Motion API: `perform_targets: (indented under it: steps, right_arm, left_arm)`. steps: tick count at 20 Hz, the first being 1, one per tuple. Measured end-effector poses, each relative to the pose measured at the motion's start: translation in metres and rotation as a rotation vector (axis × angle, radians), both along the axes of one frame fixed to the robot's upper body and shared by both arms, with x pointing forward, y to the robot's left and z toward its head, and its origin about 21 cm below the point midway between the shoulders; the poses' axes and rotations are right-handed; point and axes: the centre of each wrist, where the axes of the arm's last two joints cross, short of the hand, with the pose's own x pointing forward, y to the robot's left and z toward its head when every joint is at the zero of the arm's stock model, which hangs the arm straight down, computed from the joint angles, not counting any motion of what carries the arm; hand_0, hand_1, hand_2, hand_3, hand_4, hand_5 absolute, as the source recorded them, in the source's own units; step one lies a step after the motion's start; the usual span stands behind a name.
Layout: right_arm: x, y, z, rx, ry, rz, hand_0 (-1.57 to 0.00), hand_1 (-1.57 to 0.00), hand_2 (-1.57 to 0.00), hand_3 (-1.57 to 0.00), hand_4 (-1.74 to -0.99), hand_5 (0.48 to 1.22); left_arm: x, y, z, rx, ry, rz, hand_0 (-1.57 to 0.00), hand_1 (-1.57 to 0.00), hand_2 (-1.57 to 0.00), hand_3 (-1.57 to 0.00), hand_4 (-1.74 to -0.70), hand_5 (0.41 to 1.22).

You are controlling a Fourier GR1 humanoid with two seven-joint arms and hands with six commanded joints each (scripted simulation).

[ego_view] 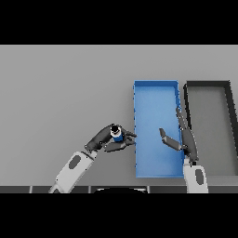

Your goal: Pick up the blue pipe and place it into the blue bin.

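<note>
Grey and plain, the surface [60,93] stretches across the whole head view. Over it, the left hand [106,138] comes in from the lower left on its white and grey arm, with the fingers and thumb curled round the blue pipe [116,135]. That pipe is a short blue piece with a dark end, sitting between the fingers above it and the thumb below it, and whether it is lifted off the surface or resting on it cannot be told.

Just beyond the fingertips of this hand lies the blue bin [155,90], a long tray whose left wall is right beside them; the pipe is outside the bin, close to that wall.

On the far side of the bin from the left hand, the right hand [185,139] reaches up from the lower edge. Its fingers are straight and spread apart, the thumb pointing out over the bin floor, and it holds nothing. It hangs over the right wall of the bin.

Past the right hand, a dark bin [207,84] with a grey floor sits next to the blue one.
</note>
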Motion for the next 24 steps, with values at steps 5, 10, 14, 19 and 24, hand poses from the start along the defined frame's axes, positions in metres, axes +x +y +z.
perform_targets:
  steps: [5,10,14,19,24]
  right_arm:
    - [-0.033,0.01,-0.007,-0.025,-0.037,-0.086,0.0,0.0,0.0,0.0,-1.166,0.643]
    - [-0.065,0.019,-0.001,-0.045,-0.067,-0.192,0.0,0.0,-0.04,0.0,-1.195,0.648]
    - [-0.061,0.016,0.033,0.181,-0.097,0.042,0.0,-0.03,-0.12,0.0,-1.215,0.607]
    - [-0.039,0.025,0.084,0.167,0.01,0.324,0.0,-0.01,-0.1,0.0,-1.255,0.56]
    - [-0.014,0.052,0.121,0.038,-0.001,0.5,0.0,0.0,-0.05,0.0,-1.296,0.556]
  left_arm:
    - [0.004,-0.002,0.001,0.013,0.007,0.007,-1.57,-1.57,-1.57,-1.57,-1.47,1.22]
    - [0.001,-0.005,-0.003,0.015,0.0,-0.004,-1.57,-1.57,-1.57,-1.57,-1.47,1.221]
    - [0.001,-0.004,0.001,0.003,-0.01,-0.02,-1.57,-1.57,-1.57,-1.57,-1.47,1.221]
    - [0.0,-0.005,0.001,0.016,-0.005,-0.024,-1.57,-1.57,-1.57,-1.57,-1.47,1.221]
    - [0.002,-0.006,0.003,0.034,-0.016,-0.022,-1.57,-1.57,-1.57,-1.57,-1.47,1.221]
